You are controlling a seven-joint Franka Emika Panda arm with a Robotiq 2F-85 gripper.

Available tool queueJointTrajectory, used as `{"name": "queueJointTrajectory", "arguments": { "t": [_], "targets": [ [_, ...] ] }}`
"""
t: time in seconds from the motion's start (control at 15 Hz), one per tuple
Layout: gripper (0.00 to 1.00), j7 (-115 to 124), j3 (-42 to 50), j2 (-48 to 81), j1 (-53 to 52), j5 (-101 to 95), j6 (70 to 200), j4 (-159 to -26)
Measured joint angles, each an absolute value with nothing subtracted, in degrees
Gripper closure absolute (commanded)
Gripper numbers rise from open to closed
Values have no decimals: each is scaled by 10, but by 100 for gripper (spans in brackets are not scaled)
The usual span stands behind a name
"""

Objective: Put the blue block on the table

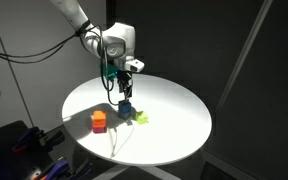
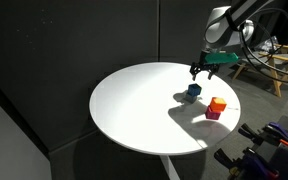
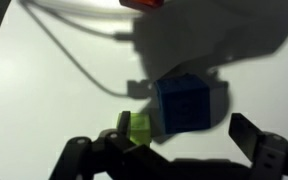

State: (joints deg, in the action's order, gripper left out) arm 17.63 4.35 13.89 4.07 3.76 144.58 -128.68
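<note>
Item: blue block (image 3: 184, 105), one small solid cube. Location: on top of a grey block on the white round worktop (image 1: 174, 105), directly beneath the hand (image 1: 122, 90), which hovers a little above it without contact. Hand condition: spread wide and holding nothing; in the wrist view both dark fingers (image 3: 259, 140) stand well clear of the cube on either side. Neighbours: a yellow-green block (image 3: 137, 128) just beside one face of the cube, though whether the two touch cannot be told; a red-orange block (image 1: 100, 121) set apart nearer the rim; thin cable (image 3: 74, 45) shadows lying across the surface, clear of the cube. Handling, by judgement: probably light and rigid, with flat, smooth sides and sharp edges. It is unlikely to deform or break, though the smooth sides could slip under an off-centre pinch. Recommended hold: two opposite flat sides, about mid-height, with the fingers square to those sides. Choose the pair that keeps a finger from wedging in beside the yellow-green neighbour. Task status, by judgement: the cube appears not yet grasped, so the descent and grasp still remain.
</note>
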Motion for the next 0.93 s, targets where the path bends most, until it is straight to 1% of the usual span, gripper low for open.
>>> {"name": "queueJointTrajectory", "arguments": {
  "t": [0.93],
  "targets": [
    [0, 152, 44, 214, 39, 38, 1469, -1252]
  ]
}}
